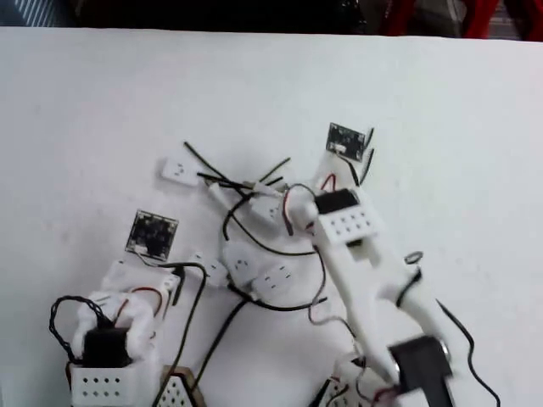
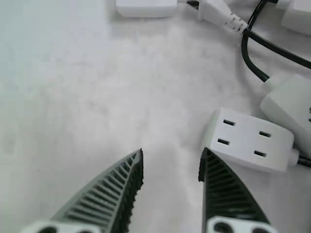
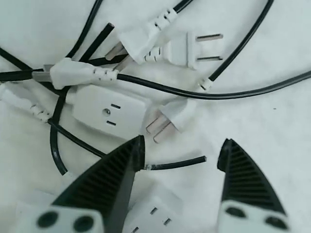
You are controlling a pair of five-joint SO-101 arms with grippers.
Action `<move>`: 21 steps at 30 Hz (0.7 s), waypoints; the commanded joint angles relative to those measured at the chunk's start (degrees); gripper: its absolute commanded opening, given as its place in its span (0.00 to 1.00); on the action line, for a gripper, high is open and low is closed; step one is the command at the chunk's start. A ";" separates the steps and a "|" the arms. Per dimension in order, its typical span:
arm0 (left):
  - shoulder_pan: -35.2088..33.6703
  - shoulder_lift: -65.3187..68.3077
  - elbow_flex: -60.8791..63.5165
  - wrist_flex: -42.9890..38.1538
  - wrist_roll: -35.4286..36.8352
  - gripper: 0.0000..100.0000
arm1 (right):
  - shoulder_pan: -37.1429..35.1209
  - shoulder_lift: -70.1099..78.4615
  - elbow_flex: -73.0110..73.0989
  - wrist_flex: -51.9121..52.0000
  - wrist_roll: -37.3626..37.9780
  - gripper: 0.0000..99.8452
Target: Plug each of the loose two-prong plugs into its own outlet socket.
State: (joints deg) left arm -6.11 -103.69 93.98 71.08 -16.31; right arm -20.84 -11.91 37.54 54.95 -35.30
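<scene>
I see a white table (image 1: 76,102), dark room (image 1: 212,13) behind; loose plugs (image 3: 192,48) and sockets (image 3: 107,112) lie tangled at its middle; left gripper (image 2: 170,162) and right gripper (image 3: 183,148) are both open, empty.

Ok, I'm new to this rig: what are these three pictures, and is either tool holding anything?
Two small robot arms, the left arm and the right arm, sit at a white table. The overhead picture looks down on both; the other two come from a camera on each wrist. The dark toothed fingers are an arm's tool. The left tool is open beside a white outlet block. The right tool is open close to a loose two-prong plug among tangled black cords. Nothing is held.
</scene>
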 commanded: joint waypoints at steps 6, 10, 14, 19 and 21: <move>-0.40 -0.66 -1.41 -1.32 -0.09 0.20 | 1.01 10.24 -8.88 -0.92 -3.78 0.25; -0.40 -0.66 -1.41 -1.32 -0.09 0.20 | 3.03 14.37 -10.73 -0.92 -5.01 0.25; -0.40 -0.66 -1.41 -1.32 -0.09 0.20 | 3.21 18.95 -12.57 -0.92 -5.01 0.25; -0.40 -0.66 -1.41 -1.32 -0.09 0.20 | 3.30 23.52 -15.12 -0.84 -5.01 0.22; -0.40 -0.66 -1.41 -1.32 -0.09 0.20 | 3.30 24.13 -15.47 -0.84 -4.84 0.16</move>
State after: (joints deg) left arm -6.11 -103.69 93.98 71.08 -16.31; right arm -18.29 11.65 24.00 54.86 -40.04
